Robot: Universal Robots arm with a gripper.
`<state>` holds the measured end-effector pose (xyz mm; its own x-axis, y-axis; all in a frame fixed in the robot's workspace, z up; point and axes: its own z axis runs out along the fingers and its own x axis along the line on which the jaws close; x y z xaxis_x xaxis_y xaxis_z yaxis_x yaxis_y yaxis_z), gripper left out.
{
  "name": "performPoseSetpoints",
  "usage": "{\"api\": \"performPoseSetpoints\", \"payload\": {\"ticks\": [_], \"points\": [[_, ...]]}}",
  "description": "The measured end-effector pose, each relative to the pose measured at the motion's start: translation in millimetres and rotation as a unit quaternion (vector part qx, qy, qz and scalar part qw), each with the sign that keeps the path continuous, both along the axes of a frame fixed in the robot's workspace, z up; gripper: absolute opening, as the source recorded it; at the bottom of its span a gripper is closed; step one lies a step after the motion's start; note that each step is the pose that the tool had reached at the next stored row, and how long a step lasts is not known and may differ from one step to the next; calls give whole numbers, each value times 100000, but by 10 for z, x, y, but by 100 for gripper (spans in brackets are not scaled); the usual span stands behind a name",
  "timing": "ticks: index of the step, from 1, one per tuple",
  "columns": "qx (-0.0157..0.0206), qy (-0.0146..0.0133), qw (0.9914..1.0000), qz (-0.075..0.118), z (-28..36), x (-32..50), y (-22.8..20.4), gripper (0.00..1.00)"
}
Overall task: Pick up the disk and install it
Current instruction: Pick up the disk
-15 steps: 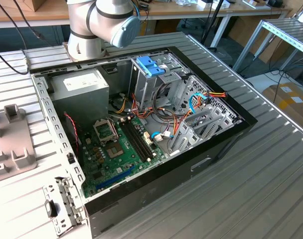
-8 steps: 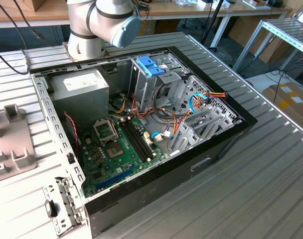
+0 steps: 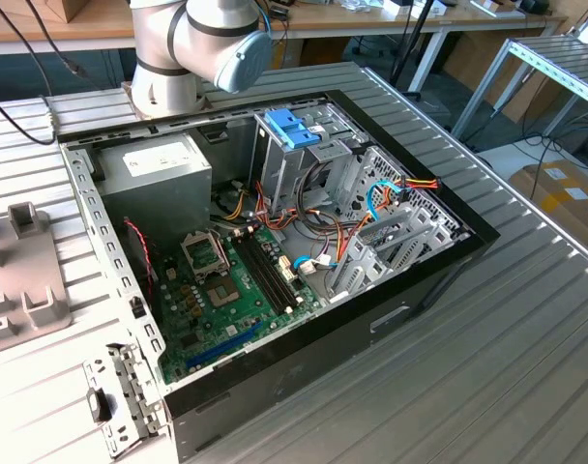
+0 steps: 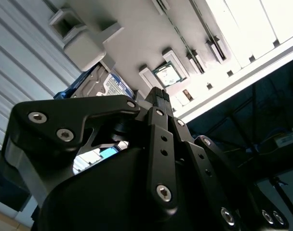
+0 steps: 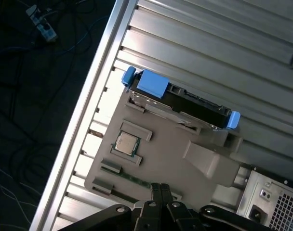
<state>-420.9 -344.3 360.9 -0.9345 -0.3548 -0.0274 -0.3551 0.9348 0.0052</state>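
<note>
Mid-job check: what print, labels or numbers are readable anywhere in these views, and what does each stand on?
No text is legible in any view.
White label on the power supply box, exterior view: print too small to read.
Blue and white label on the disk, second wrist view: blurred.
Processor chip on the grey tray, first wrist view: markings too small.

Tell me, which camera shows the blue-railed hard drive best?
The first wrist view: the hard drive lies whole at the grey holder's edge, both blue ends clear. The second wrist view catches just its corner behind the claw.
</note>
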Motion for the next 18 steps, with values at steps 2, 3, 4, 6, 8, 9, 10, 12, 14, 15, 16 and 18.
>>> {"api": "performPoseSetpoints", "payload": {"ticks": [2,3,4,6,8,9,10,12,14,15,16,18], "points": [[3,-3,99998,633,0,0,0,11],[1,-2,99992,1250,0,0,0,11],[0,0,99989,1506,0,0,0,11],[0,0,99972,2361,0,0,0,11],[1,1,99955,3006,0,0,0,11],[2,-1,99930,3734,0,0,0,11],[2,0,99918,4059,0,0,0,11],[2,-2,99888,4734,0,0,0,11],[0,3,99857,5353,0,0,0,11],[1,-1,99842,5616,0,0,0,11],[-1,1,99815,6076,0,0,0,11],[-1,0,99764,6861,0,0,0,11]]}}
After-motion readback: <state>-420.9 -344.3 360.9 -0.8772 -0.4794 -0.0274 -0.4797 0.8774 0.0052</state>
